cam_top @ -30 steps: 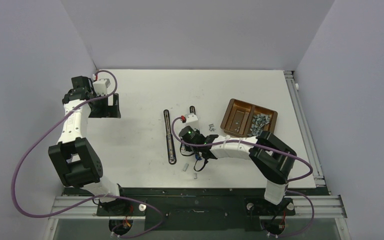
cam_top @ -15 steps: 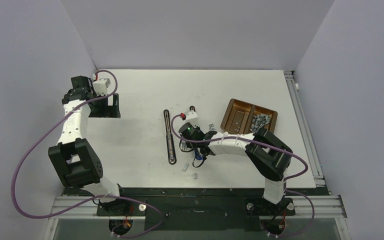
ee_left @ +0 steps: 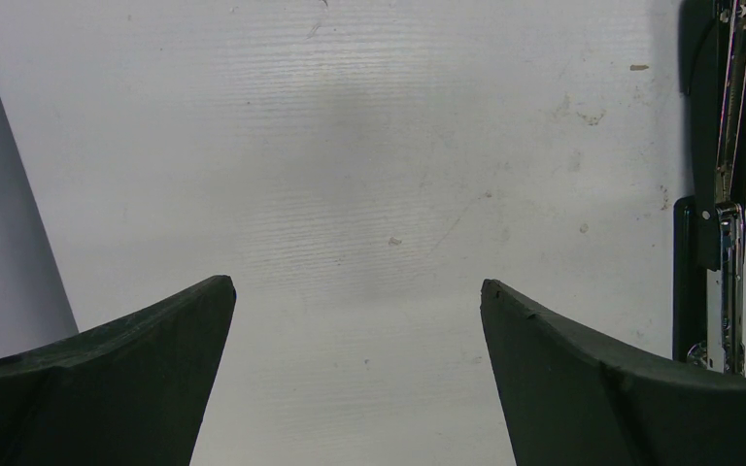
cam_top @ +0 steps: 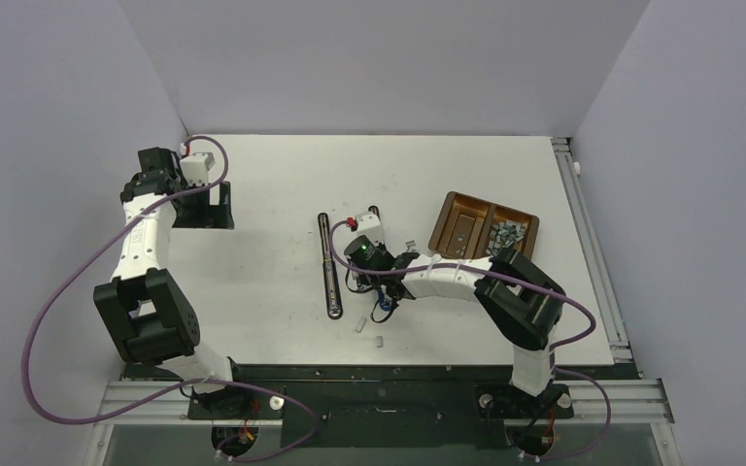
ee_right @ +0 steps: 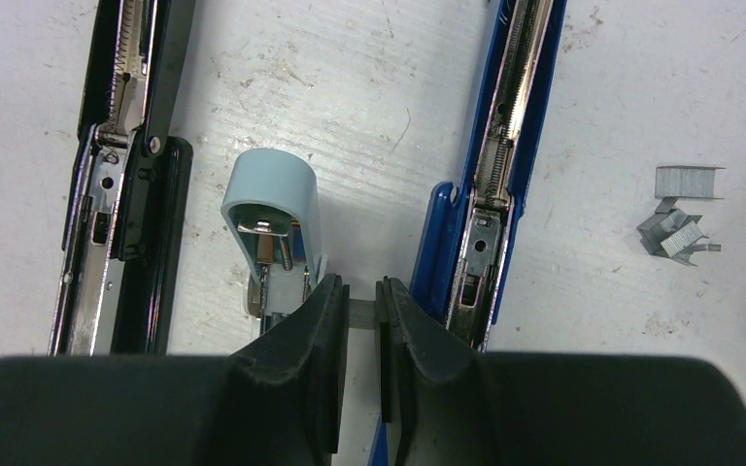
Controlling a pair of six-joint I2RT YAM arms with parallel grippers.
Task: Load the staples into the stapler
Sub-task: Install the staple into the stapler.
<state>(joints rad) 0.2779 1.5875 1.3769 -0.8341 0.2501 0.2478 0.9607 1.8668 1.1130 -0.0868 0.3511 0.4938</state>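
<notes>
My right gripper [ee_right: 361, 296] is shut on a small grey staple strip [ee_right: 361, 313], pinched between its pads just above the table. It hovers between a pale blue stapler [ee_right: 277, 218] on its left and an open blue stapler [ee_right: 505, 175] on its right. An open black stapler [ee_right: 126, 146] lies further left, and also shows in the top view [cam_top: 328, 262]. In the top view the right gripper [cam_top: 364, 277] is mid-table. My left gripper [ee_left: 357, 296] is open and empty over bare table at the far left [cam_top: 209, 206].
A brown two-compartment tray [cam_top: 447, 225] holding staples stands right of the staplers. Loose staple strips lie on the table [ee_right: 680, 209], with two more near the front [cam_top: 360, 323]. The black stapler also shows at the right edge of the left wrist view [ee_left: 724, 194].
My right gripper has moved only a little away from the front edge, in among the staplers, carrying the staple strip. The left arm has not moved.
</notes>
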